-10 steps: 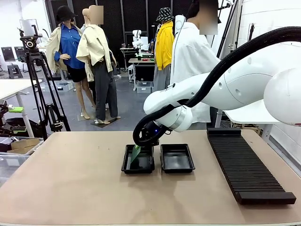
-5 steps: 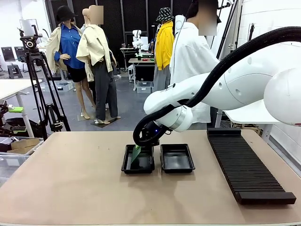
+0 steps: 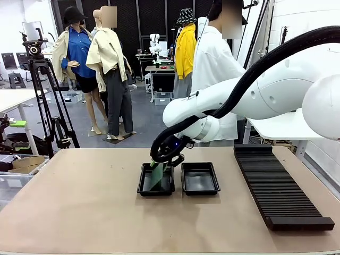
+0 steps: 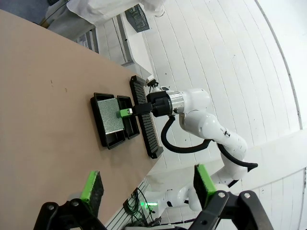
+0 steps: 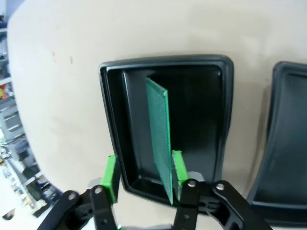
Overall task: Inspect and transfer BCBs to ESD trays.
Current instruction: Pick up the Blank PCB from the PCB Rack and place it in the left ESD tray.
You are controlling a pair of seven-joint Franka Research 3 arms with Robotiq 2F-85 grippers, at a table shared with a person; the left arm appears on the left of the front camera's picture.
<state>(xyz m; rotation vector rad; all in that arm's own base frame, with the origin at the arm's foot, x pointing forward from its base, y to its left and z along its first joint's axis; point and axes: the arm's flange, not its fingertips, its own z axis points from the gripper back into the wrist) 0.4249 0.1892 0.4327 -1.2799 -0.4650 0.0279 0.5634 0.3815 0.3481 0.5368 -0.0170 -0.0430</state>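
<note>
Two black ESD trays sit side by side mid-table, the left tray (image 3: 142, 183) and the right tray (image 3: 200, 178). A green BCB (image 3: 158, 178) leans tilted inside the left tray. In the right wrist view the BCB (image 5: 159, 125) stands nearly on edge in that tray (image 5: 111, 125), between the parted green pads and close to one of them. My right gripper (image 3: 168, 159) (image 5: 144, 176) hovers open just above it. My left gripper (image 4: 147, 184) is open and empty, far from the trays (image 4: 103, 139) and high above the table.
A long black ribbed rack (image 3: 279, 187) lies along the table's right side. A person in a white shirt (image 3: 212, 64) stands behind the far edge. The second tray (image 5: 288, 143) is bare. Wide bare tabletop lies left and in front of the trays.
My right gripper's jaws have parted, letting go of the BCB. The board has tipped lower into the left tray. The left arm has not moved.
</note>
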